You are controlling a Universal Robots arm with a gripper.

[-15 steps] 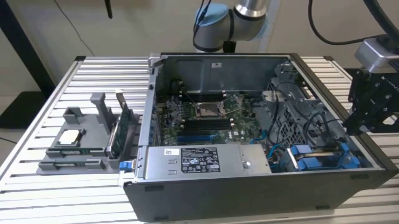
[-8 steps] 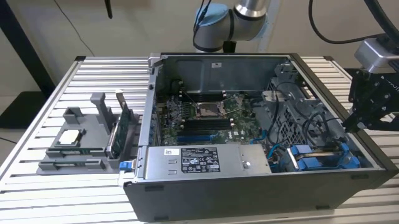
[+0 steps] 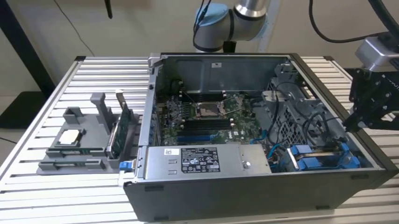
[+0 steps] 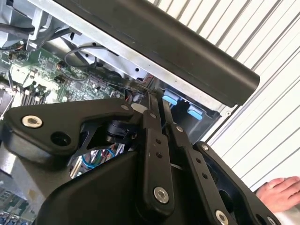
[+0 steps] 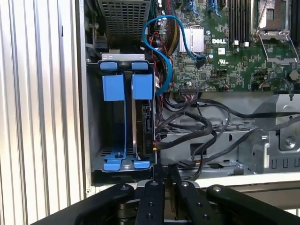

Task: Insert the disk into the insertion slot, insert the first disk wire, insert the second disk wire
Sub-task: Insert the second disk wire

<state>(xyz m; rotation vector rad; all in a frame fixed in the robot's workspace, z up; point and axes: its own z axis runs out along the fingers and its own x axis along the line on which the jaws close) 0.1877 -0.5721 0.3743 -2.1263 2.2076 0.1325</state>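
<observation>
The disk [image 5: 143, 126] already sits edge-on in the insertion slot [image 5: 96, 140], its blue carrier tabs showing at the mouth of the bay in the first wrist view, so the first step looks done. The wires are harder to judge: a bundle of black cables [image 5: 197, 129] runs from the disk's connector edge toward the motherboard [image 5: 225, 47], and at least one seems to reach the connector (whether both are fully seated I cannot tell). The pincer [image 5: 164, 180] has its two fingers drawn nearly together with a black cable between them. It hangs just outside the computer case [image 3: 249, 196], over the rim nearest the bay. In the first wrist view the disk lies at about 11 o'clock from the fingertips, near but not touching. In the exterior view the bay with its blue tabs [image 3: 311, 158] sits at roughly 8 o'clock from the pincer's black body, and the case rests on the ribbed tabletop [image 3: 74, 205].
</observation>
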